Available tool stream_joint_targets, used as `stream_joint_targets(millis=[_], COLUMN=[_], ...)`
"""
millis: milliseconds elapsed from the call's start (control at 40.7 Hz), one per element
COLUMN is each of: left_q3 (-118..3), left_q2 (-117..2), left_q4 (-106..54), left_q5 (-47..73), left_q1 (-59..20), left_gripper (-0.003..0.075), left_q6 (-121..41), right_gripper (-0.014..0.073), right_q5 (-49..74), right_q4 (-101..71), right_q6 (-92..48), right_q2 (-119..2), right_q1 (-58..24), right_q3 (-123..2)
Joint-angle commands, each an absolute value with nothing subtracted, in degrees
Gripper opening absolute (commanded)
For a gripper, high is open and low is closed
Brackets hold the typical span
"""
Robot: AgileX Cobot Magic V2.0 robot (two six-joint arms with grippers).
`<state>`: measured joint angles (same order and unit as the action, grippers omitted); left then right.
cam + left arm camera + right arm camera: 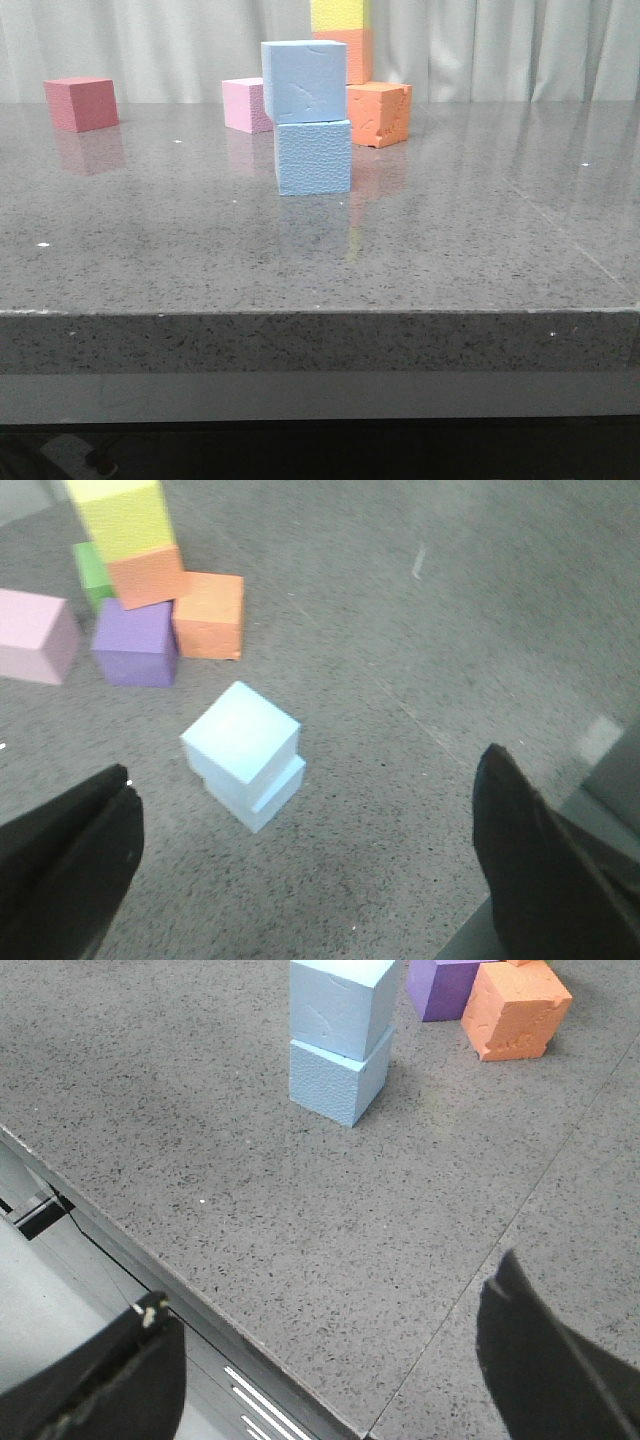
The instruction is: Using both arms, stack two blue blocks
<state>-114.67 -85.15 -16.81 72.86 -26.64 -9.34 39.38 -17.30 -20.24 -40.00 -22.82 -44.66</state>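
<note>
Two pale blue blocks stand stacked on the grey table. The upper blue block [304, 82] rests on the lower blue block [313, 157], turned a little out of line with it. The stack also shows in the left wrist view [243, 750] and the right wrist view [340, 1035]. My left gripper [305, 825] is open and empty, well back from the stack. My right gripper [325, 1345] is open and empty, over the table's front edge, far from the stack. Neither gripper shows in the front view.
A red cube [81, 103] sits at the far left. A pink cube [247, 105] and an orange cube [379, 113] stand behind the stack, with an orange and yellow tower [341, 35]. A purple cube [136, 643] and a green cube [92, 572] sit there too. The table's front edge [320, 314] is near.
</note>
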Motion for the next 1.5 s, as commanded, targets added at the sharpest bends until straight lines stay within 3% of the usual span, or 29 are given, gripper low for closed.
stream_joint_targets(millis=[0, 295, 541, 787, 1328, 1476], left_q3=[-112.89, -88.09, -64.18, -48.88, -43.42, -43.42], left_q2=[-79.48, -62.32, -45.74, -33.40, -30.77, -30.77], left_q4=[-15.58, -12.17, -11.26, -12.10, -12.10, -12.00], left_q5=[72.99, 69.92, 58.08, 50.31, 49.87, 49.87], left_q1=[-27.09, -27.09, -27.09, -27.09, -27.09, -27.09], left_gripper=[0.0652, 0.0652, 0.0652, 0.0652, 0.0650, 0.0552], left_q6=[-6.84, -6.84, -6.84, -6.84, -6.84, -6.84], right_gripper=[0.0603, 0.0603, 0.0603, 0.0603, 0.0603, 0.0560], right_q5=[35.55, 35.93, 35.93, 35.53, 35.83, 36.63], right_q4=[-18.22, -18.22, -18.22, -18.22, -18.22, -18.22], right_q6=[-20.63, -20.63, -20.63, -20.63, -20.63, -20.63], right_q2=[-39.80, -39.80, -39.80, -39.80, -39.80, -39.80], right_q1=[-22.32, -22.32, -22.32, -22.32, -22.32, -22.32], right_q3=[-46.10, -46.10, -46.10, -46.10, -46.10, -46.10])
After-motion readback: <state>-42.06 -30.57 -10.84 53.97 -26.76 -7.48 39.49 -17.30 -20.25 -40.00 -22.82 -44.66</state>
